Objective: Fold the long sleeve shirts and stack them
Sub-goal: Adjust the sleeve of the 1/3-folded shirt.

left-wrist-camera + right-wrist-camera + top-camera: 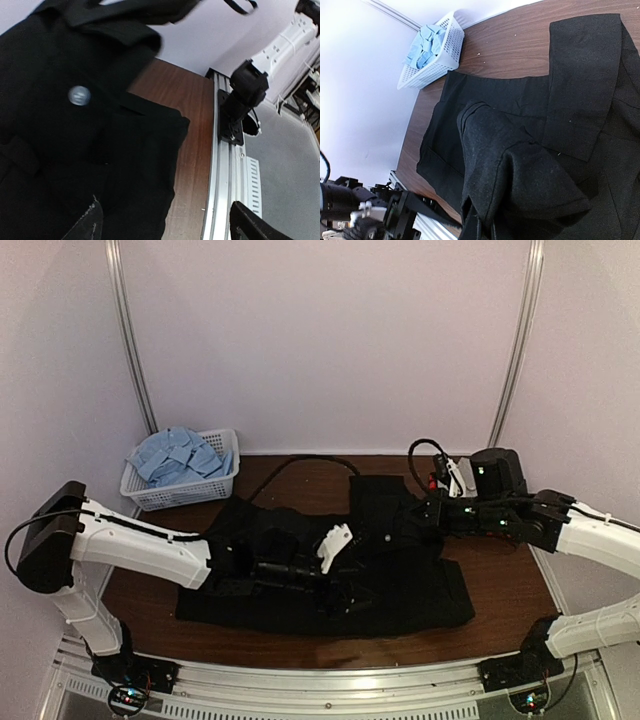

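Observation:
A plain black long sleeve shirt (400,580) lies spread over the middle of the brown table (510,590). My left gripper (345,597) hovers low over its front part, jaws wide open with nothing between them. In the left wrist view the left gripper (170,226) straddles the shirt's edge (125,165), and a grey button (79,95) shows further up. My right gripper (424,510) is shut on the black shirt's sleeve and holds it lifted. The sleeve (510,170) drapes over the right gripper (487,232) and hides its fingers. A light blue shirt (178,455) lies crumpled in the basket.
A white mesh basket (215,490) stands at the back left corner, also seen in the right wrist view as the basket (447,47). An aluminium rail (220,190) runs along the table's near edge, with the right arm's base (245,95) bolted to it. A black cable (300,462) loops at the back.

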Motion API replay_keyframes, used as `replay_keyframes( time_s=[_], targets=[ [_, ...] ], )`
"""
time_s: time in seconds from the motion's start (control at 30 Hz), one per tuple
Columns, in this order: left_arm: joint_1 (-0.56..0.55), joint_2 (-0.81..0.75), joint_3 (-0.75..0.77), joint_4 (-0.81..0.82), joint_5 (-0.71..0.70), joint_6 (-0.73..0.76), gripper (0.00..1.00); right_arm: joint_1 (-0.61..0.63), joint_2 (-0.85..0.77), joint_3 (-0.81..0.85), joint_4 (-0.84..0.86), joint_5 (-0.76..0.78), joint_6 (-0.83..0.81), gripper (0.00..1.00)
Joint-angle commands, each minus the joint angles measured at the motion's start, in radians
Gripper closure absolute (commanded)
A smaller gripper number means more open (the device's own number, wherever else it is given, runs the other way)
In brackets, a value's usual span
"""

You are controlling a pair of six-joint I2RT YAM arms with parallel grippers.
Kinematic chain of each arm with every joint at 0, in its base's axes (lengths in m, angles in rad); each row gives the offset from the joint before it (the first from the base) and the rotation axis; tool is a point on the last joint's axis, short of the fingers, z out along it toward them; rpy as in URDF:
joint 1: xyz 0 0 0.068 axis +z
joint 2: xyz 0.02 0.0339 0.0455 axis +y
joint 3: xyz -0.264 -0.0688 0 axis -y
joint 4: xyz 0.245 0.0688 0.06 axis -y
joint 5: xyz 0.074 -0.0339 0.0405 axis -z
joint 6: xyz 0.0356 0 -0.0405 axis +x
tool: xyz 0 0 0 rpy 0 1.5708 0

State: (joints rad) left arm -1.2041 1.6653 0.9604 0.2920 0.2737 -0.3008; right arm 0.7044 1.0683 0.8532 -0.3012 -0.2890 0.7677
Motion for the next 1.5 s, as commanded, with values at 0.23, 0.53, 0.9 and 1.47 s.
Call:
replay_keyframes(
  time_s=[0.23, 0.53, 0.9, 1.47],
  targets=[
    [0.224, 0.017, -0.065, 0.220, 0.254, -0.409, 0.12, 0.057, -0.008, -0.047, 0.196, -0.033, 0.074, 1.00],
    [0.247, 0.108, -0.026, 0.391, 0.443, -0.501, 0.16, 0.071, -0.008, -0.072, 0.239, -0.041, 0.085, 1.00],
    [0.259, 0.215, 0.012, 0.603, 0.514, -0.612, 0.34, 0.092, -0.029, -0.091, 0.259, -0.039, 0.099, 1.00],
    [0.292, 0.149, 0.001, 0.517, 0.529, -0.569, 1.00, 0.095, -0.044, -0.137, 0.217, -0.001, 0.076, 1.00]
  ],
)
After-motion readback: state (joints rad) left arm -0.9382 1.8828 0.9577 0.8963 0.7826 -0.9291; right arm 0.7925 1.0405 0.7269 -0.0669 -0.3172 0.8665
